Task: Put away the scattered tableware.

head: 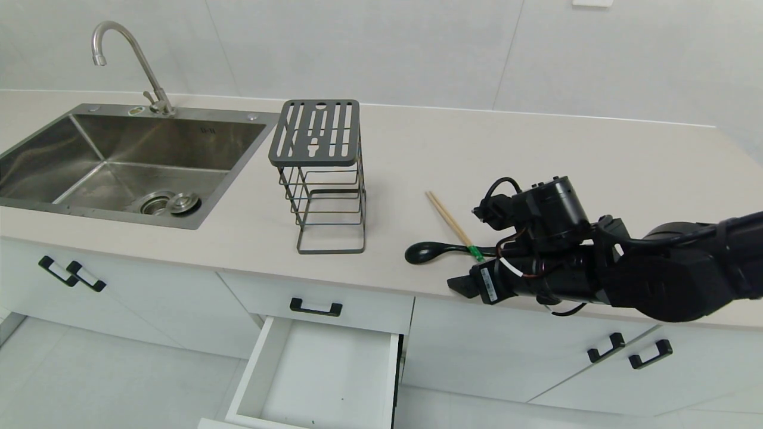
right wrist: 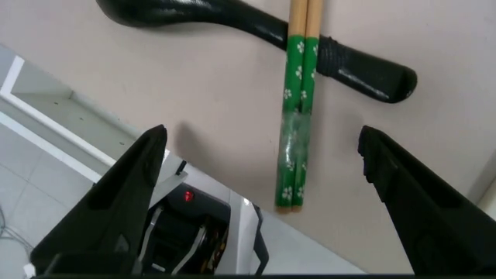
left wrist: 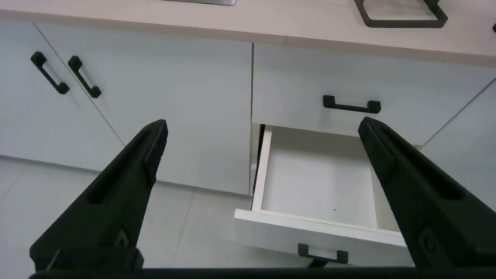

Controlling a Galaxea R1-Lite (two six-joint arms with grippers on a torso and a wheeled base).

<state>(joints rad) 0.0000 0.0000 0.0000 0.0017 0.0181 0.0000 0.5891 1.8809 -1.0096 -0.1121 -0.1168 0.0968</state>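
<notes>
Nearest, below the tabletop's front edge, the drawer [left wrist: 322, 186] stands pulled out. The left gripper [left wrist: 262, 128] hangs in front of it with its fingers spread wide and nothing between them.

At the front edge of the tabletop [head: 536, 155] the right gripper [right wrist: 260, 139] also has its fingers wide apart. They hold nothing, and the green ends of the chopsticks [right wrist: 298, 101] lie between them.

I see three things to weigh here:
- The two sticks lie side by side and taped together at their green ends, so they should move as one.
- A grasp so near to the very ends gives a long free part, so the sticks could tilt down or turn in the fingers when lifted.
- The chopsticks rest across the handle of the black spoon [head: 426, 252], close to the edge. A push or a low finger could drag the spoon along or send something over the edge to the floor.

In the head view the chopsticks' long axis runs from 5 o'clock to 11 o'clock, green ends near the robot and thin tips pointing away. The spoon lies from 9 to 3 o'clock, with its bowl at 9.

Farther off, at 10 o'clock from the chopsticks, stands the wire rack [head: 319, 179]. Beyond it, at 9 to 10 o'clock, is the sink [head: 119, 155].
</notes>
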